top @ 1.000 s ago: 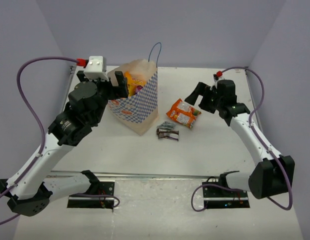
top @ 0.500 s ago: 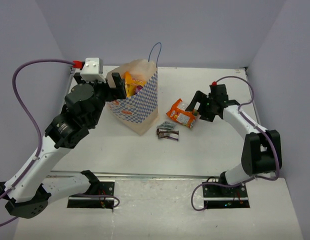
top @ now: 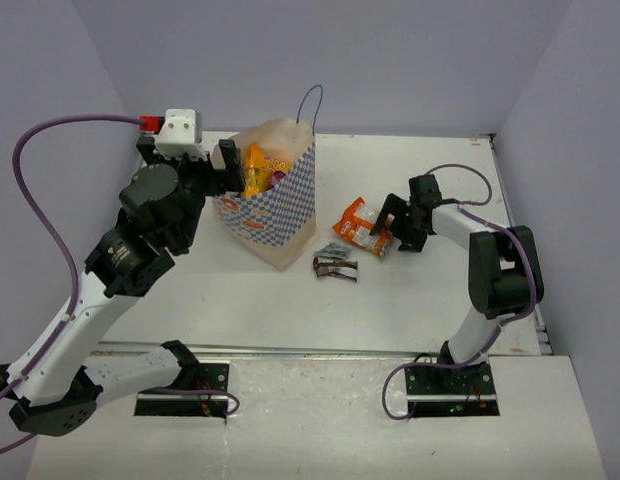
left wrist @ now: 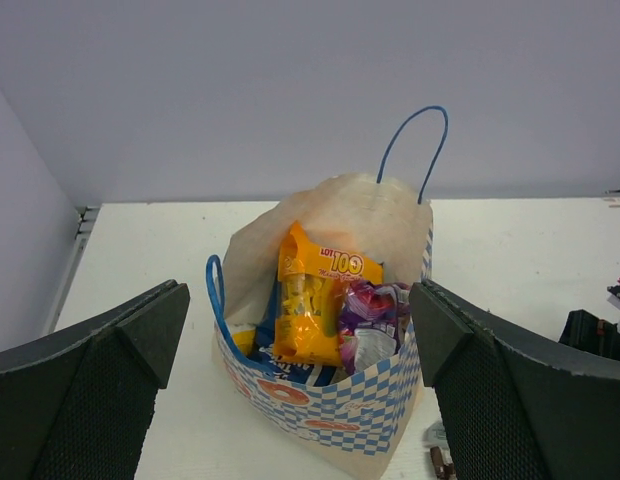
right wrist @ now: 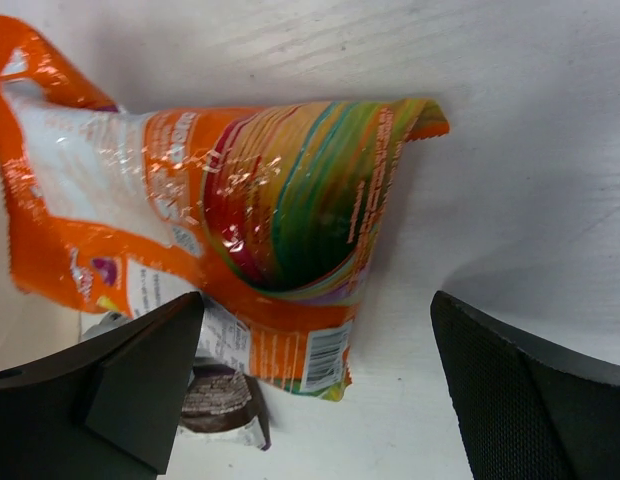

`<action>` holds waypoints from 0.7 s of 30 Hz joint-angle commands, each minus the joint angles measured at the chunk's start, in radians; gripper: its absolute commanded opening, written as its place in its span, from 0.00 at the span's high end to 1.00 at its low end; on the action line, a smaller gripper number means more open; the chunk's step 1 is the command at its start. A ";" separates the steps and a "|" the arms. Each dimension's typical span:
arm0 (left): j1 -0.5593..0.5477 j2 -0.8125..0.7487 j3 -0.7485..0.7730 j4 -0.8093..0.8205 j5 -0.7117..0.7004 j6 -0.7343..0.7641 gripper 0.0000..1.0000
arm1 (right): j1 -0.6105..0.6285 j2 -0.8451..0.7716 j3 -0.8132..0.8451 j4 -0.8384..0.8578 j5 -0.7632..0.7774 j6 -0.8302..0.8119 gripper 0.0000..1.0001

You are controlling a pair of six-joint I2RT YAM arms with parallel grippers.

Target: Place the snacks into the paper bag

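- Two snacks at least lie outside the bag [top: 280,215]: bar [top: 336,267] nearest the bases, orange packet [right wrist: 240,210] just behind it, flat on the table [top: 410,290].
- Right gripper [right wrist: 315,390] is spread wide and empty, low over the packet's end.
- Likely step: pick the packet. It should straddle the short edge, drop close to the table, then close well in from the corner, since foil is slick.
- The bag stands upright further back, mouth open, with yellow packet [left wrist: 308,310] and purple packet [left wrist: 368,315] inside.
- Left gripper [left wrist: 298,300] is spread and empty, facing the bag mouth.

Yellow-orange bag [left wrist: 310,312] inside paper bag [left wrist: 335,418]: "100" reads across top, 1 o'clock corner. Orange packet [right wrist: 240,200] print and oval logos [left wrist: 283,392]: too blurred.
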 commanded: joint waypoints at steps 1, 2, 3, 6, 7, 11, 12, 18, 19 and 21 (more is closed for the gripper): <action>0.001 -0.024 0.022 0.041 -0.042 0.047 0.00 | 0.000 0.016 0.055 0.011 0.047 0.007 0.02; 0.001 -0.025 0.022 0.039 -0.046 0.050 0.00 | 0.000 0.018 0.059 0.009 0.049 0.009 0.05; 0.001 -0.028 0.022 0.042 -0.049 0.053 0.00 | 0.000 0.022 0.069 0.006 0.058 0.012 0.06; 0.001 -0.029 0.031 0.047 -0.055 0.065 0.00 | 0.002 0.041 0.095 -0.018 0.078 0.030 0.12; 0.001 -0.029 0.031 0.050 -0.057 0.069 0.00 | 0.005 0.044 0.101 -0.023 0.082 0.035 0.16; 0.001 -0.016 0.046 0.056 -0.054 0.073 0.00 | 0.005 0.056 0.119 -0.027 0.072 0.037 0.49; 0.001 -0.010 0.052 0.056 -0.051 0.072 0.00 | 0.005 0.053 0.115 -0.023 0.069 0.037 0.54; 0.001 0.001 0.063 0.052 -0.035 0.046 0.00 | 0.003 0.036 0.092 -0.008 0.036 0.029 1.00; 0.001 0.001 0.065 0.050 -0.034 0.043 0.00 | 0.005 0.035 0.090 -0.008 0.030 0.024 1.00; 0.001 0.001 0.063 0.042 -0.034 0.032 0.00 | 0.003 0.024 0.086 -0.006 0.018 0.026 1.00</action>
